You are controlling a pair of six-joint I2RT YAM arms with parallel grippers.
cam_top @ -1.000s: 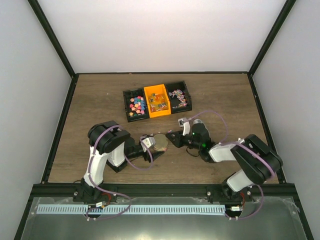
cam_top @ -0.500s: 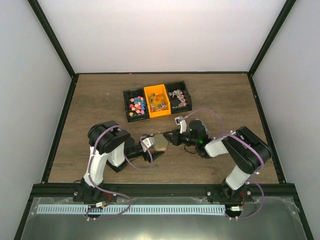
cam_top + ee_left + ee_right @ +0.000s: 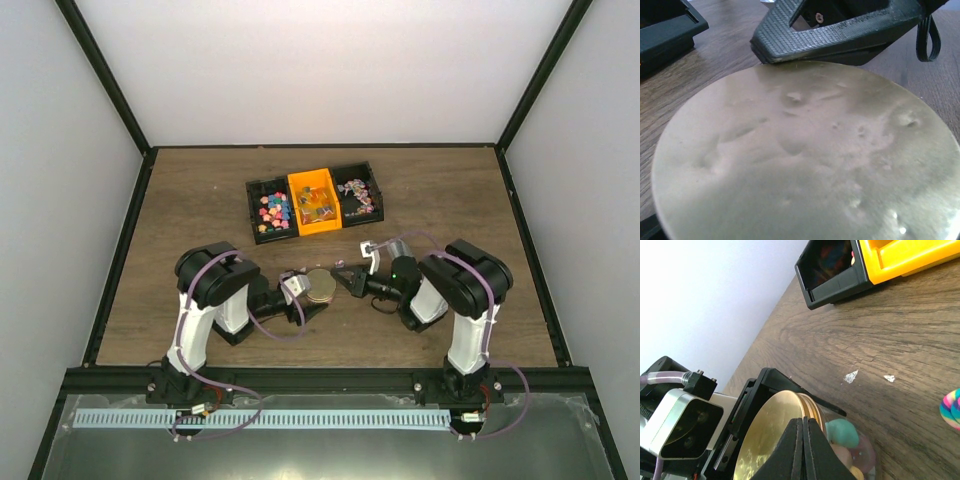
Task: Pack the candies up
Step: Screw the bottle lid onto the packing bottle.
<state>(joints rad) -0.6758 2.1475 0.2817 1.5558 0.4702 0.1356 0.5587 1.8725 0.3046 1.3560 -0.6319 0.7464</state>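
The bench (image 3: pixel 200 200) is dark wood-grain board, and near its middle the two arms meet over a small clear round jar (image 3: pixel 863 456). The jar is capped by a brassy metal lid (image 3: pixel 805 160), a flat disc whose dull sheen is pocked with shallow dents and pimples. The left pincer (image 3: pixel 311 296) grasps the jar, with its black fingers running along either side of the glass. The right pincer (image 3: pixel 803 442) is clenched on nothing. Its two wedge-shaped, finely ribbed black fingers (image 3: pixel 840 35) are pressed flat together, and their tips rest at the lid's rim. Some of the candies (image 3: pixel 842 433) lie inside the jar, showing through the glass as smooth rounded lumps of teal, pink and yellow. One striped sweet (image 3: pixel 952 409) lies loose on the wood, just beside the jar. More fill the row of rectangular plastic trays at the far side. Bright mixed ones sit in the left black bin (image 3: pixel 254 212), wrapped ones in the orange bin (image 3: pixel 313 228) and pale pink-white ones in the right black bin (image 3: pixel 375 188). Two white scraps (image 3: pixel 850 376) lie on the grain between the jar and the trays.
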